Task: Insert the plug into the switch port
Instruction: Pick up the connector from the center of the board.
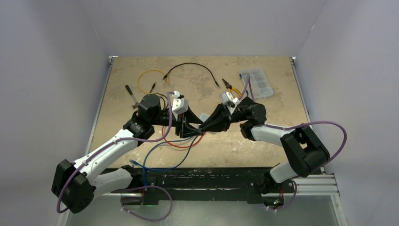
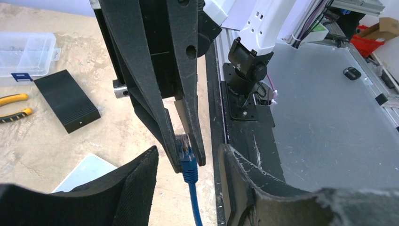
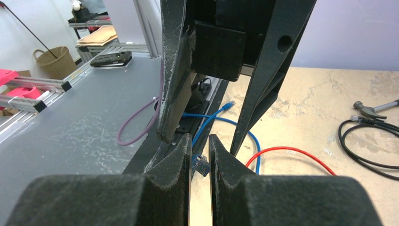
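Observation:
The blue plug (image 2: 189, 162) on its blue cable (image 2: 194, 202) is pinched between the right gripper's fingers, which reach down from the top of the left wrist view. My left gripper (image 2: 189, 149) stands open, its two fingers on either side of the plug and of the right gripper's tips, with gaps on both sides. In the right wrist view my right gripper (image 3: 200, 140) is shut on the plug (image 3: 201, 165). The two grippers meet tip to tip over mid-table (image 1: 200, 128). A black box, apparently the switch (image 2: 66, 101), lies on the table; its ports are hidden.
A clear plastic organiser (image 1: 256, 84) sits at the back right, with yellow-handled pliers (image 2: 14, 106) near it. A red cable (image 3: 291, 153), black cable (image 1: 193, 66), yellow cable (image 1: 150, 75) and a hammer (image 3: 371, 110) lie about. A pale sheet (image 2: 87, 172) lies below the left finger.

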